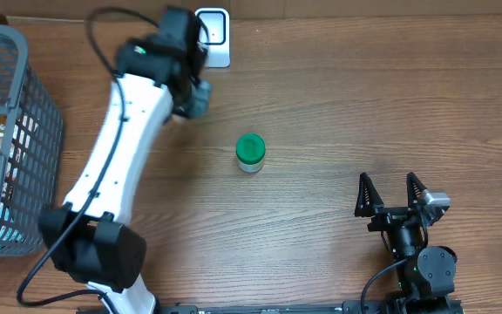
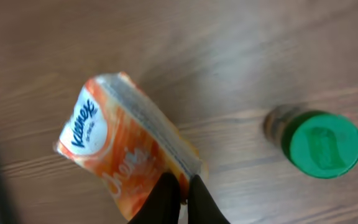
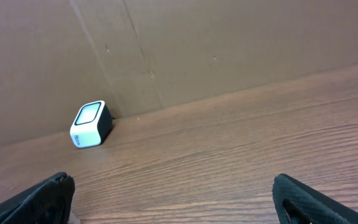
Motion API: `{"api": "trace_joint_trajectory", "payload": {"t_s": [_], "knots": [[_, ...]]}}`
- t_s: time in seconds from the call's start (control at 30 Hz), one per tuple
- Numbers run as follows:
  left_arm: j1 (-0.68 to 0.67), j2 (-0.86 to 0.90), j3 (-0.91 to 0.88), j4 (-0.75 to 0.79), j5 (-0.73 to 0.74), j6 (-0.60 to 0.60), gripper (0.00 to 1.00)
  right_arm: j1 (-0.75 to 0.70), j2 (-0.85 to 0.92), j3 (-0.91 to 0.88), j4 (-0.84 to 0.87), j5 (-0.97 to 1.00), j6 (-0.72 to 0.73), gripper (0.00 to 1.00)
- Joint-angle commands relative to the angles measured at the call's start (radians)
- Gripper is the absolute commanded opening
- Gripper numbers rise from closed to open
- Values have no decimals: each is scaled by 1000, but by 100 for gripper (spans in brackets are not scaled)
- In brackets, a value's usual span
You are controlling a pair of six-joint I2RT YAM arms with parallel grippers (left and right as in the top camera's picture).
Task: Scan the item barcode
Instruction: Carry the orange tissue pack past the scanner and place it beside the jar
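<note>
An orange Kleenex tissue pack hangs above the wooden table, tilted, with my left gripper shut on its lower corner. In the overhead view the left gripper is at the back of the table, just in front of the white barcode scanner, and the arm hides the pack. The scanner stands against the cardboard back wall. My right gripper rests near the front right, open with nothing between its fingers.
A green-lidded jar stands mid-table, also seen below the left wrist as the jar to the right of the pack. A grey basket with packaged items sits at the left edge.
</note>
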Motion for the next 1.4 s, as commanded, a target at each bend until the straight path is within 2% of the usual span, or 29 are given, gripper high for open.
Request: {"api": "trace_joint_trajectory", "payload": {"t_s": [0.0,0.27,0.47,0.5,0.63,0.7,0.8,1.0,1.27,1.37], "knots": [[-44,-11,-141,74,93,-3,4,-3,-10,-11,3,-7,-15,100],[-136,-11,-386,243,112,-3,4,-3,-10,-11,3,-7,-15,100],[-156,-11,-439,265,116,-7,4,-3,-10,-11,3,-7,-15,100],[-156,-11,-439,264,116,-7,8,-3,-10,-11,3,-7,-15,100],[-156,-11,-439,269,122,-7,43,-3,-10,-11,3,-7,-15,100],[-156,-11,-439,275,122,-7,50,-3,-10,-11,3,-7,-15,100],[-156,-11,-430,280,122,-7,51,-3,-10,-11,3,-7,-15,100],[-153,-30,-335,242,122,-7,48,-3,-10,-11,3,-7,-15,100],[-129,-94,-49,120,111,-15,47,-3,-10,-11,3,-7,-15,100],[-89,-134,66,90,101,-14,63,-3,-10,-11,3,-7,-15,100]]}}
